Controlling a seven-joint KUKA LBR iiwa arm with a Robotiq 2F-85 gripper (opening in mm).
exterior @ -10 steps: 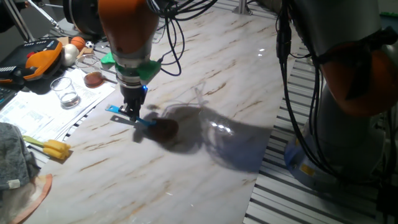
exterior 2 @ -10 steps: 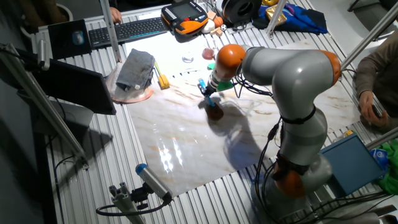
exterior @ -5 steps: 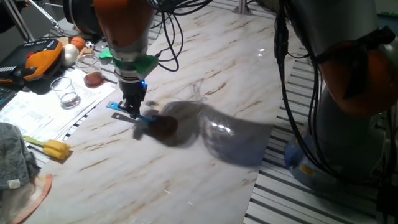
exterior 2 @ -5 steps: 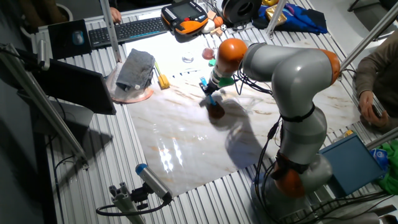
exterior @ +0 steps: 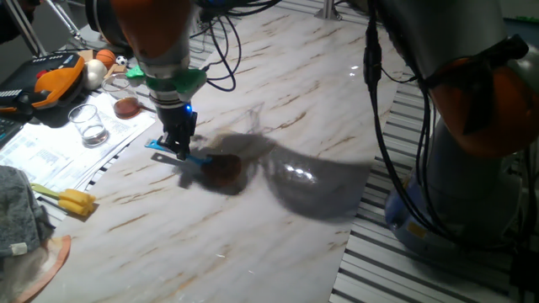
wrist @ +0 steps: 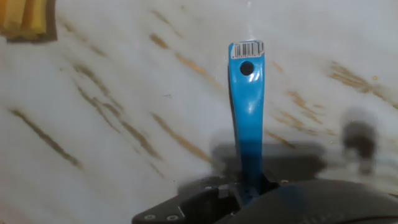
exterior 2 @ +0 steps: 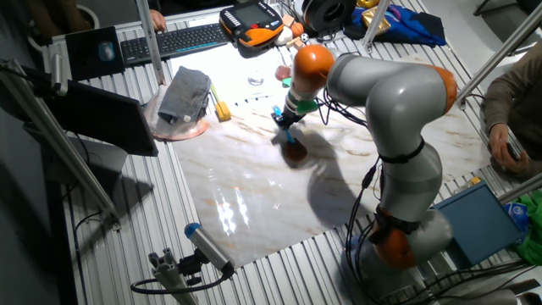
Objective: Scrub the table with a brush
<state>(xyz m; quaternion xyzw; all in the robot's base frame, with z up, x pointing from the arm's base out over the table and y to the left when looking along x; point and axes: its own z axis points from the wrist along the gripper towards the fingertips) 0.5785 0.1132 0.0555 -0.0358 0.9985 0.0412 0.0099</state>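
The brush has a slim blue handle (exterior: 173, 151) and a round brown head (exterior: 223, 168) that rests on the white marble table (exterior: 295, 93). My gripper (exterior: 178, 150) stands upright over the handle and is shut on it. In the other fixed view the gripper (exterior 2: 285, 128) holds the blue handle (exterior 2: 279, 115) with the brown head (exterior 2: 294, 151) down on the table (exterior 2: 254, 195). In the hand view the blue handle (wrist: 247, 106) runs away from the gripper over the veined slab (wrist: 112, 106), with a barcode label at its far end; the head is hidden.
A yellow-handled sponge tool (exterior: 66, 199) lies at the table's left edge, beside a grey cloth (exterior: 18, 215) on a pink plate. A glass (exterior: 88, 124), papers, and an orange controller (exterior: 50, 80) sit farther back. The arm's base (exterior 2: 398, 237) stands at the right. A person's arm (exterior 2: 512, 110) shows at the far right.
My gripper and the brush have stayed in about the same place on the table. The grip has not changed.
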